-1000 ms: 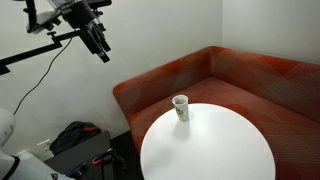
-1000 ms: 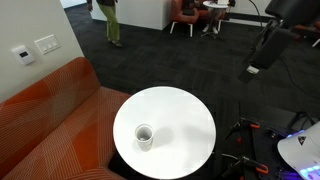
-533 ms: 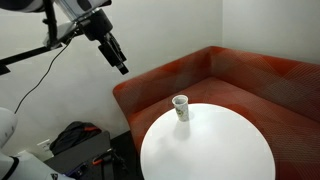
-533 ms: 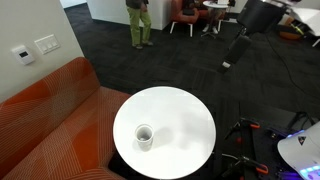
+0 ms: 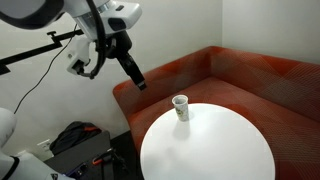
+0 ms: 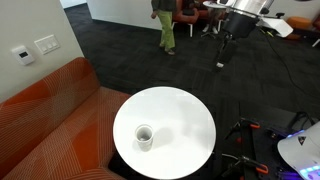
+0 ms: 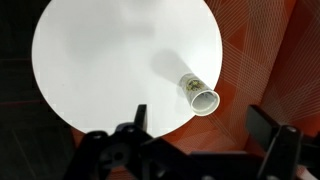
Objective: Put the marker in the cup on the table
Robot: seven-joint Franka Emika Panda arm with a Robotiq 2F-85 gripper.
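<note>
Wrist view: the claw looks down on the round white tabletop — two dark fingers frame the picture's bottom edge.
Claw state: wide open; the fingers stand well apart.
Marker: none to be seen — the thin dark piece beside one finger is part of the claw.
Cup: a white paper cup, upright, close to the tabletop's edge on the side of the red-brown sofa.
Arm: the arm hangs in the air off the tabletop in both exterior views, with the claw well apart from the cup.
</note>
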